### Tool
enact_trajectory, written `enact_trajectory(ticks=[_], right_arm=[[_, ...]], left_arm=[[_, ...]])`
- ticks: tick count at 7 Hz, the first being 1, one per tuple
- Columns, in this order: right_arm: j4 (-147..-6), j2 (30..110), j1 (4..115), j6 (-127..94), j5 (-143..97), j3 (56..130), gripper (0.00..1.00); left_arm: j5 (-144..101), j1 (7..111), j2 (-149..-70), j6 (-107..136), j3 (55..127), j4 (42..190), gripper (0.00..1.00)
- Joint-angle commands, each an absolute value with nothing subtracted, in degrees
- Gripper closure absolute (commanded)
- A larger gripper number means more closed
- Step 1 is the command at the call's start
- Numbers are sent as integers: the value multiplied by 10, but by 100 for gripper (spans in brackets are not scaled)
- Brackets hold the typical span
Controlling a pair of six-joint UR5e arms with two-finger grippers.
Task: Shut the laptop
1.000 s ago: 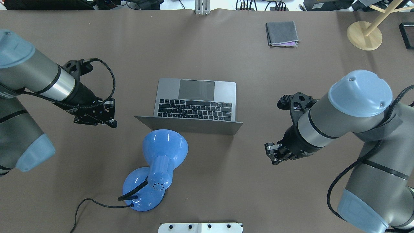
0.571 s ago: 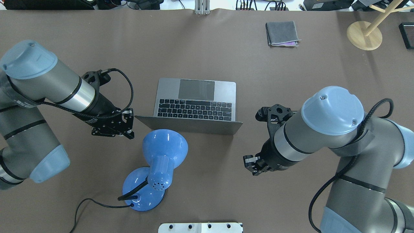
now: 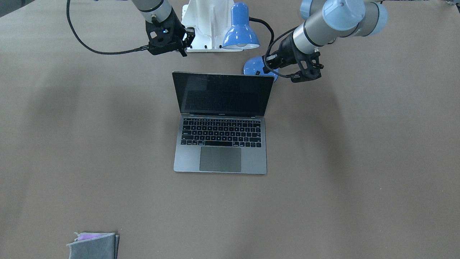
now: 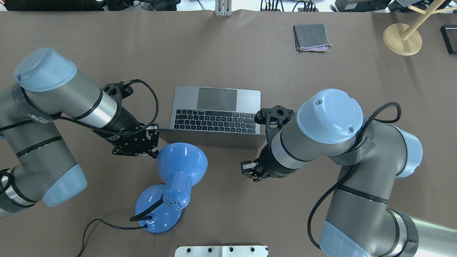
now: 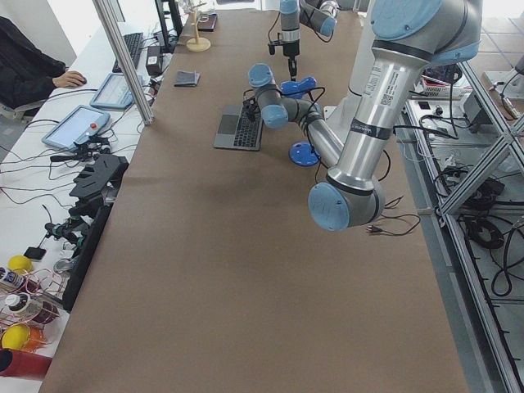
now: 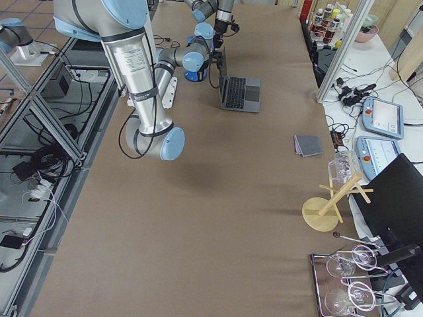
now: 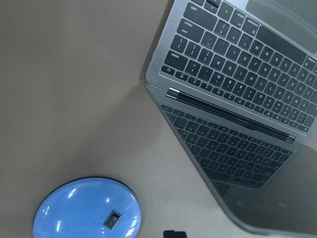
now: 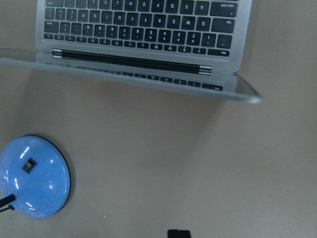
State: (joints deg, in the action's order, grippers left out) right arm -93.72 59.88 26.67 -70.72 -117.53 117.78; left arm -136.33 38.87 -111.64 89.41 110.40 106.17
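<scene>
laptop (image 4: 217, 114) sits open mid-worktop, with the back of its lid toward the robot-side edge. left gripper (image 4: 150, 152) and right gripper (image 4: 251, 171) hover behind the lid's two corners, not touching. Both sets of jaws look closed and empty. Suggest: contact high on the lid back, push evenly toward the far edge, ease off near shut. Left must clear the blue lamp (image 4: 182, 160) just beside it.

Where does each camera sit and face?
Front-facing: across table, facing robot; laptop, left arm at right, right arm.
Overhead: above table's middle, looking down; both arms.
Exterior left: table's left end; left arm nearest.
Exterior right: right end; right arm nearest.
Left wrist: downward; left gripper tip.
Right wrist: downward; right gripper; shares laptop, lamp base with left.
</scene>
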Motion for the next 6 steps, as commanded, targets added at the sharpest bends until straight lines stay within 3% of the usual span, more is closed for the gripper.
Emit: enact_trajectory(ticks=[1,3,6], right_arm=[[-936,549,291,-708,-1171,1134,100],[-881,539,301,-708,-1171,1083,100],[-874,536,320,-709,-1172,1078,100]], left_arm=[[-1361,377,-1132,898,1097,1062,100],[-1361,374,-1149,897,1087,1062,100],[-1357,377,-1172,893,1071,1063,100]])
